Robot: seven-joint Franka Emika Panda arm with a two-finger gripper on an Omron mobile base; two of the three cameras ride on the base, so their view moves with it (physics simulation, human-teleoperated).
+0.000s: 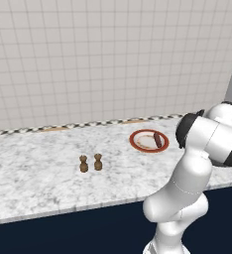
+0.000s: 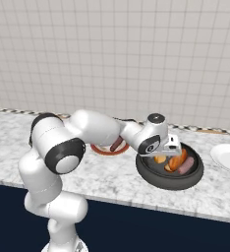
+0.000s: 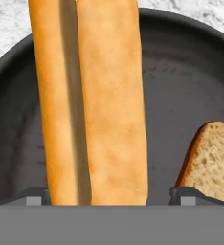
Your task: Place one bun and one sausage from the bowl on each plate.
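The gripper (image 3: 109, 195) stands wide open, low inside the large round dark grey-black bowl (image 2: 154, 178), with one fingertip on each side of the long orange-tan bun (image 3: 92, 105) with a darker slit; nothing is grasped yet. In my judgement the step is to take this bun. To do it well, the jaws should close evenly across the bun's width, gently, because bread is soft. The slice of brown bread (image 3: 210, 160) lies just beside one fingertip and should not be caught. The red-brown rimmed plate (image 1: 148, 140) on the marble table (image 1: 38, 163) already carries a brown sausage (image 1: 157, 139), so the bun probably goes there.
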